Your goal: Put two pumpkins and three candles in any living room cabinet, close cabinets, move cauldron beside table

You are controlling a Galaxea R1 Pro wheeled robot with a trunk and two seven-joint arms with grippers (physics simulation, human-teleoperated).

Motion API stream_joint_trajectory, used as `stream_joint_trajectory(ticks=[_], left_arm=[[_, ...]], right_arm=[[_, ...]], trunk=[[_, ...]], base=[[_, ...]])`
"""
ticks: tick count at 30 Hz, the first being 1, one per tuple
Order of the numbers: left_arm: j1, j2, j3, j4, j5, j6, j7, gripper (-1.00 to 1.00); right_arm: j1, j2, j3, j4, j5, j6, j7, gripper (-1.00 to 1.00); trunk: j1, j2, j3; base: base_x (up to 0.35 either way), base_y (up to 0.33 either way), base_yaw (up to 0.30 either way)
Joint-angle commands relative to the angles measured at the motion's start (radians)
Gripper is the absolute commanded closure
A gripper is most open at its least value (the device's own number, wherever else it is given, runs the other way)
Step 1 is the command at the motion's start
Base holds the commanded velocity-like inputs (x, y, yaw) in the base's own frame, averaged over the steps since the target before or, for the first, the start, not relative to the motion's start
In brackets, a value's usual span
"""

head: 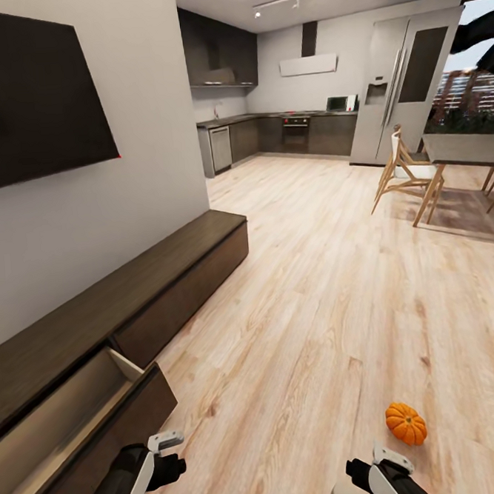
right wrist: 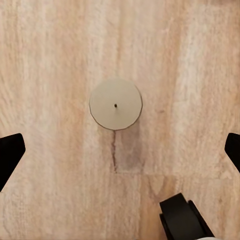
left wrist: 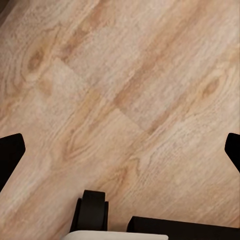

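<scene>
- Pumpkin [head: 406,422]: one orange ball lies on the plank floor [head: 317,286], just ahead of the right arm and slightly to its outer side, well apart from the cabinet [head: 118,309]. It sits loose, so it will probably roll if nudged sideways.
- Candle [right wrist: 115,104]: a pale round stub seen from straight above, wick dot in the middle, standing upright on the floor. The right end effector [right wrist: 120,150] hangs over it with its fingertips spread wide at either edge of the wrist view, holding nothing. That overhead line-up suggests the candle is the next thing to be picked, taken from above.
- The cabinet runs along the wall under the TV [head: 27,93]. Its nearest drawer [head: 59,410] is pulled out, pale inside, and I can see nothing in the part that shows. I judge it is left open to take the candle and pumpkin without a second opening move.
- Left end effector [left wrist: 120,150]: its dark fingertips are also spread apart, over bare floor, gripping nothing. In the head view that arm sits close beside the open drawer front, likely parked there to push it shut later.
- Judged progress: collecting is underway; at least this pumpkin and this candle are still out and the drawer is not yet closed.
- Risk: closing off-centre on the squat candle could tip it or let it slip out.
</scene>
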Motion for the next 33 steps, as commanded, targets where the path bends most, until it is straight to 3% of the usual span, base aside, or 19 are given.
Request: stream_joint_trajectory(ticks=[1,6,11,14,17,26,29,33], left_arm=[[0.000,0.000,0.000,0.000,0.000,0.000,0.000,-1.00],[0.000,-0.001,0.000,0.000,0.001,-0.001,0.000,-1.00],[0.000,0.000,0.000,0.000,0.002,-0.001,0.000,-1.00],[0.000,0.000,0.000,0.000,0.002,0.000,0.000,-1.00],[0.000,0.000,0.000,0.000,0.003,0.001,0.000,-1.00],[0.000,0.001,0.009,-0.007,0.007,0.007,-0.009,-1.00],[0.000,0.003,0.045,-0.020,0.027,0.021,-0.012,-1.00],[-0.001,0.009,0.084,-0.067,0.058,0.102,-0.014,-1.00]], right_arm=[[0.000,0.000,0.001,0.000,0.001,0.001,-0.002,-1.00],[-0.009,0.006,0.001,-0.001,0.000,0.032,-0.008,-1.00],[-0.127,0.014,0.001,0.003,-0.002,0.270,-0.022,-1.00],[-0.159,0.018,0.001,0.003,0.001,0.320,-0.026,-1.00],[-0.175,0.035,0.002,0.004,0.003,0.341,-0.055,-1.00],[-0.182,0.050,0.003,0.005,0.003,0.347,-0.106,-1.00],[-0.182,0.051,0.003,0.005,0.003,0.346,-0.107,-1.00],[-0.182,0.051,0.003,0.005,0.004,0.347,-0.107,-1.00]], trunk=[[0.004,-0.007,-0.003],[0.023,-0.042,-0.019],[0.042,-0.077,-0.035],[0.054,-0.098,-0.044],[0.065,-0.119,-0.053],[0.100,-0.182,-0.082],[0.111,-0.203,-0.091],[0.127,-0.231,-0.103]], base=[[0.000,0.000,0.000],[0.000,0.000,0.000],[0.000,0.000,0.000],[0.000,0.000,0.000],[0.000,0.000,0.000],[0.000,0.000,0.000],[0.000,0.000,0.000],[0.000,0.000,0.000]])
